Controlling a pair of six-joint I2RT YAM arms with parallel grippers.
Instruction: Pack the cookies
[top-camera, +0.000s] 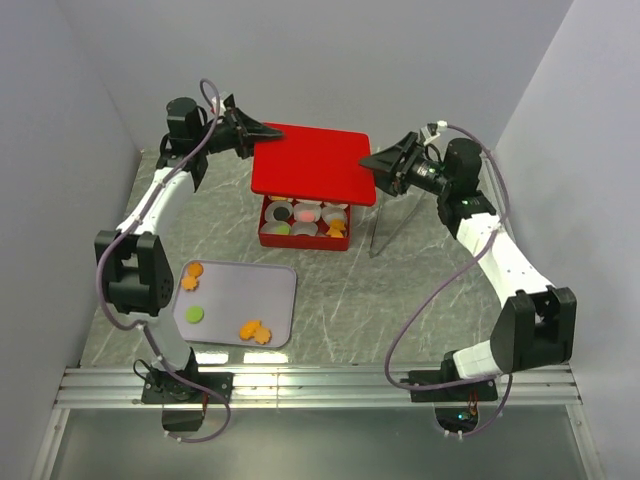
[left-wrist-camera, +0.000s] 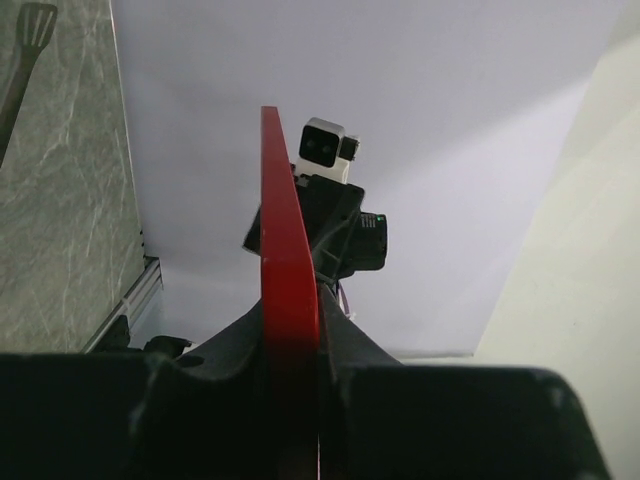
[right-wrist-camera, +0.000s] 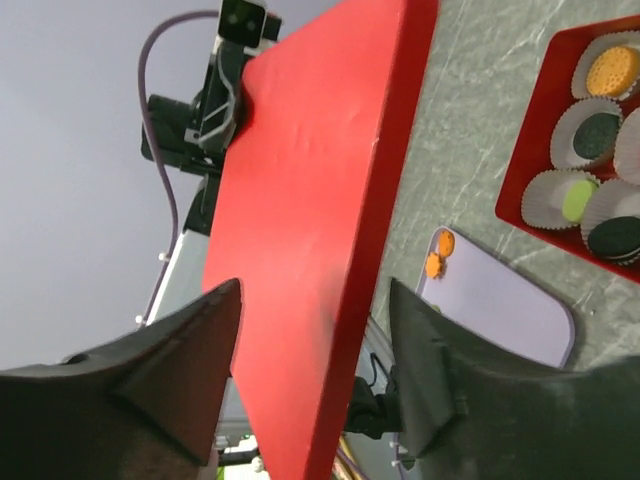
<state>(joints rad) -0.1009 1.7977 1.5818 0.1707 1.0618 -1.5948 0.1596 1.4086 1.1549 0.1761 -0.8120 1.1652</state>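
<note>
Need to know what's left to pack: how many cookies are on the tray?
5: two orange ones at the tray's far-left corner, a green one by its left edge, and two more orange near its front edge. None seems hidden.

The red rectangular lid (top-camera: 312, 162) and the red open box (top-camera: 290, 242) are plain and matching. The white pleated paper cups (right-wrist-camera: 541, 203) show boxed cookies (right-wrist-camera: 600, 135) in black, green and orange, one possibly pink. On the pale lilac tray (top-camera: 270, 290) are orange flower-shaped cookies (top-camera: 255, 331) and a green disc cookie (top-camera: 195, 314). The grey-green marble tabletop (top-camera: 400, 290) is white-veined.
</note>
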